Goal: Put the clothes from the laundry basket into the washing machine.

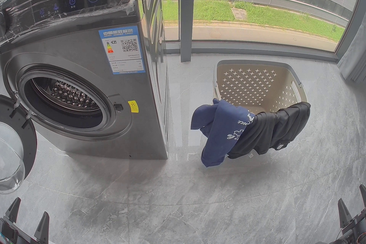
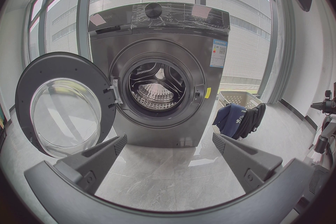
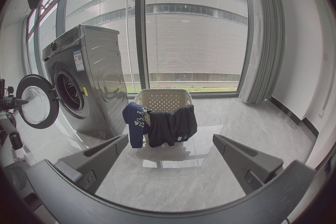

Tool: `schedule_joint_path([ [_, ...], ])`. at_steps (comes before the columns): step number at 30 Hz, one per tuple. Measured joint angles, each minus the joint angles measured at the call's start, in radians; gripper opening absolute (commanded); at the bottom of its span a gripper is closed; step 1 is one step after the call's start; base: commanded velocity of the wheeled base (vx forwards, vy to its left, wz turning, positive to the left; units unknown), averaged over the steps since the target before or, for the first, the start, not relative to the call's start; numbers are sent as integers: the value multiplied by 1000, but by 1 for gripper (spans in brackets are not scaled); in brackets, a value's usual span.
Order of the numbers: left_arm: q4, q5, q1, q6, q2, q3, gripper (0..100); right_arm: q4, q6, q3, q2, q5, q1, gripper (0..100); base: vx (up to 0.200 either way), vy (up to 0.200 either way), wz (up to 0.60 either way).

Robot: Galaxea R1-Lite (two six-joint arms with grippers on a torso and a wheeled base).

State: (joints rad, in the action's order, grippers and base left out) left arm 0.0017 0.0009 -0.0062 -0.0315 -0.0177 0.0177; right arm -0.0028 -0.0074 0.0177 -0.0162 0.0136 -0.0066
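Blue shirt point(image 1: 221, 130) and black shirt point(image 1: 274, 128) hang over the basket's point(image 1: 253, 63) near rim, beside the washer point(image 1: 76, 46); its door point(image 1: 23, 134) is swung open. Open floor point(image 1: 183, 195) lies in front. Left hand point(image 2: 169, 139) and right hand point(image 3: 170, 139): spread wide, empty.

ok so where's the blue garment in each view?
Head view: the blue garment hangs over the laundry basket front rim, at the washing machine end, beside the black garment.
Left wrist view: blue garment on the basket beside the machine's front corner.
Right wrist view: blue garment on the rim's machine end.
Shared landmark: the basket.
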Motion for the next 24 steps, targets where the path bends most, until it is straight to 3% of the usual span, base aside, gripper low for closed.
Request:
schedule_joint_path([
  [15,0,0,1,-2,0,0,100,0,0,0,0,1,1,100,0,-200,0],
  [24,0,1,0,-3,0,0,100,0,0,0,0,1,1,100,0,0,0],
])
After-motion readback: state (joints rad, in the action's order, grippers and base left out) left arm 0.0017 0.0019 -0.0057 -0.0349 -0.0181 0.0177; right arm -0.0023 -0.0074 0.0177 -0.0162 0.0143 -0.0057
